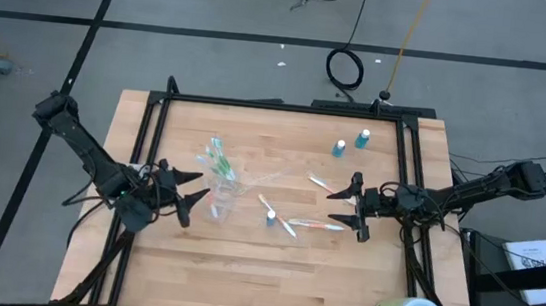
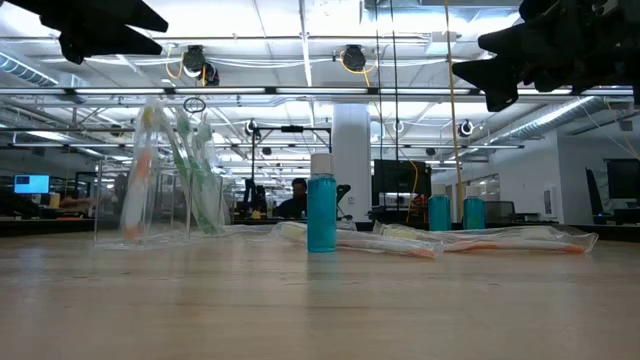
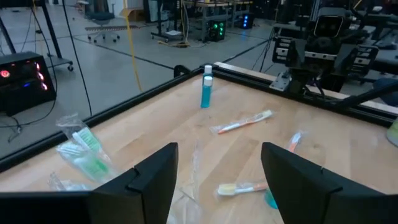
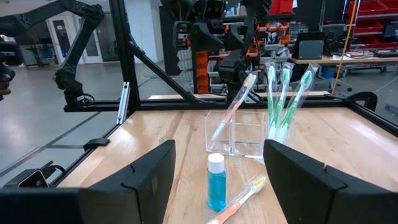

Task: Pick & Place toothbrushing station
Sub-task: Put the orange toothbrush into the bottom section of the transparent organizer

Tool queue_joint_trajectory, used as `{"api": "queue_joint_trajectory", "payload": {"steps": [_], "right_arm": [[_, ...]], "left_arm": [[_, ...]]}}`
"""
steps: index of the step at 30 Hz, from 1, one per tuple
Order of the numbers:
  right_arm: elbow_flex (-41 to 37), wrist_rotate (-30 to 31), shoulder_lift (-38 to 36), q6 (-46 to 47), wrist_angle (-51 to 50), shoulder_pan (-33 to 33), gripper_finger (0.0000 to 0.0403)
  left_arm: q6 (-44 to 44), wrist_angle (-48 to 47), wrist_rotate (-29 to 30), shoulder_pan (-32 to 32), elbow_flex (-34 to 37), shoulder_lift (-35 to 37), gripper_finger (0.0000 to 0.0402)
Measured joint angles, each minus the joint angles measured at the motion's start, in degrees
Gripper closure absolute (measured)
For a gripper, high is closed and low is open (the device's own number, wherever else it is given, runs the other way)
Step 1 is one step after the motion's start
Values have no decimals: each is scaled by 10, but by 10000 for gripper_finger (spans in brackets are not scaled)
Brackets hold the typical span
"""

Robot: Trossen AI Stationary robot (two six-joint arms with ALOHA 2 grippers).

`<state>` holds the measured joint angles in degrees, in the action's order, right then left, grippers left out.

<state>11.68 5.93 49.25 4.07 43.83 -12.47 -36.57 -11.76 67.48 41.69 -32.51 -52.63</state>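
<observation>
Right now I see the clear cup (image 1: 222, 200) with green toothbrushes (image 1: 218, 158) just at 3 o'clock of my left gripper (image 1: 194, 192), fingers wide apart, empty. My right gripper (image 1: 347, 205), equally spread, holds nothing; a wrapped toothbrush (image 1: 312, 223) lies at its 9 o'clock.

Robotics lab / open industrial hall indicated. Butcher-block table (image 1: 272, 263) bounded by black metal frame (image 1: 288, 105); concrete floor marked w/ dark lines. Ceiling strip lights (image 2: 300, 92), white column (image 2: 352, 165), monitors (image 2: 30, 184) seen in bkgd. Red parts bins (image 4: 367, 15), equipment racks, cables on floor (image 1: 344, 69) noted.
</observation>
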Motion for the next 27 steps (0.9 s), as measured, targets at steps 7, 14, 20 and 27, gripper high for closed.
{"api": "queue_joint_trajectory", "payload": {"steps": [7, 14, 20, 27], "right_arm": [[0, 0, 0, 12, 0, 0, 167], [0, 0, 0, 75, -3, 0, 167], [0, 115, 1, 60, -120, 0, 167], [0, 227, 20, 151, -274, 11, 167]], "left_arm": [[-2, 1, -3, 0, 0, -12, 165], [48, 67, -17, 0, 0, -19, 165], [117, 143, -30, 0, 0, -19, 165], [122, 149, -31, -7, 0, -19, 165]]}}
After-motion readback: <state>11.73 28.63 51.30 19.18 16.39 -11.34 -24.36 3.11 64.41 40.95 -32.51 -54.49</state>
